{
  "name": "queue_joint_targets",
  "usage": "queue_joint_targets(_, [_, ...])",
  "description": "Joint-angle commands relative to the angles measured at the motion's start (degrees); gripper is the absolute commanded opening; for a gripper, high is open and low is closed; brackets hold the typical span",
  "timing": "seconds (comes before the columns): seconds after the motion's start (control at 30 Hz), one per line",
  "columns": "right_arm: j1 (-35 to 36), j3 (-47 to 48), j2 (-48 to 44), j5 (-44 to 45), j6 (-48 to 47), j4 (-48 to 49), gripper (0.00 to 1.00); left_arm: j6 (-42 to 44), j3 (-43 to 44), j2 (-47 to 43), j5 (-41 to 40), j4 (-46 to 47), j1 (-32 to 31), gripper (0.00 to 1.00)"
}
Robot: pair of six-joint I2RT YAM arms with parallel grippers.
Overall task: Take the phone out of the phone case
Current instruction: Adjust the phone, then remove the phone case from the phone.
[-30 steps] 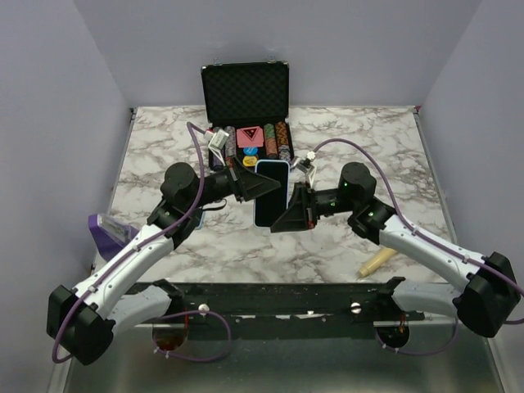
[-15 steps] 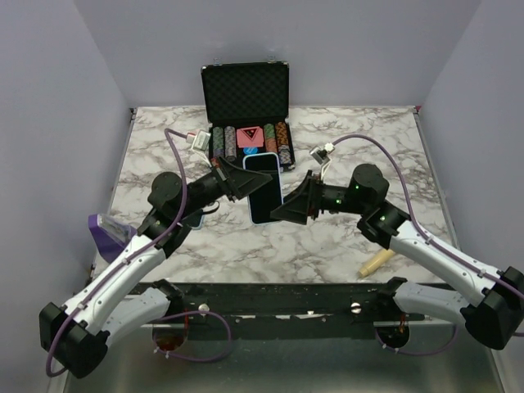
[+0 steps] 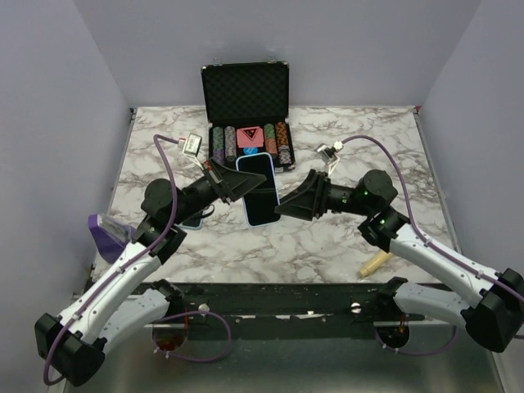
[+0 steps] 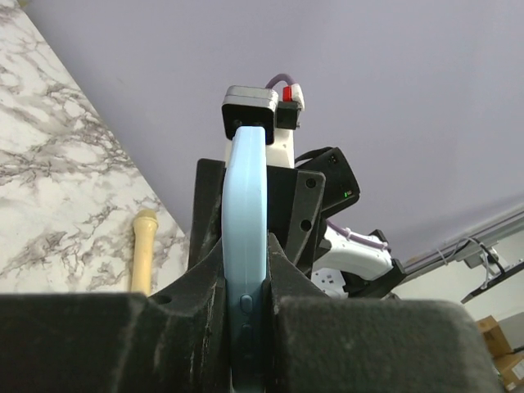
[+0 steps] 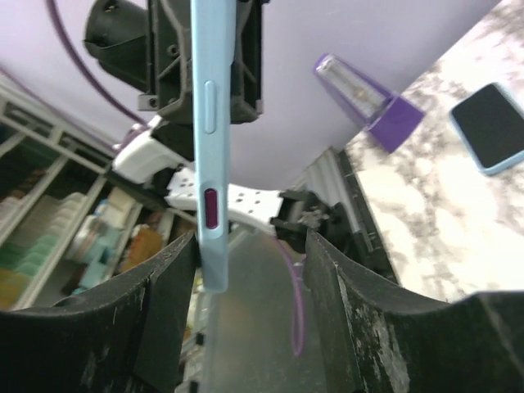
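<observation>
The phone in its light blue case is held in the air above the table's middle, screen up in the top view. My left gripper is shut on its left edge; in the left wrist view the case's edge is pinched between both pads, left gripper. My right gripper is open at the phone's right side. In the right wrist view the case's edge ends just inside the gap, close to the left finger, with wide room to the other finger; right gripper.
An open black case of poker chips stands at the back. A second phone lies on the marble left of centre, near a purple object. A wooden stick lies at the front right.
The held phone has moved a little left and toward the back. Both arms have drawn outward, and the right gripper now sits further right of the phone.
</observation>
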Motion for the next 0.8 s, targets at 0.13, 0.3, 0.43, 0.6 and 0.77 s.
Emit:
queue_joint_targets(0.13, [-0.15,-4.18,2.17,-12.15,8.43,19.62,0.55,-4.01,0.24,-0.11,0.60,4.44,2.82,0.00])
queue_joint_targets(0.3, [-0.15,-5.14,1.74,-12.86,7.20,18.93,0.56,-5.42,-0.11,0.86,1.74,6.99,3.97,0.00])
queue_joint_targets(0.43, [-0.24,-3.74,3.14,-11.81,6.58,17.78,0.54,-6.91,-0.99,1.47,3.06,9.45,3.97,0.00])
queue_joint_targets(0.6, [-0.15,-1.89,5.42,-10.31,7.90,18.57,0.53,-7.97,-1.78,1.39,4.38,11.13,3.97,0.00])
queue_joint_targets(0.77, [-0.15,-2.95,6.31,-12.33,10.62,24.98,0.45,-8.67,-1.87,1.30,4.82,11.74,3.97,0.00])
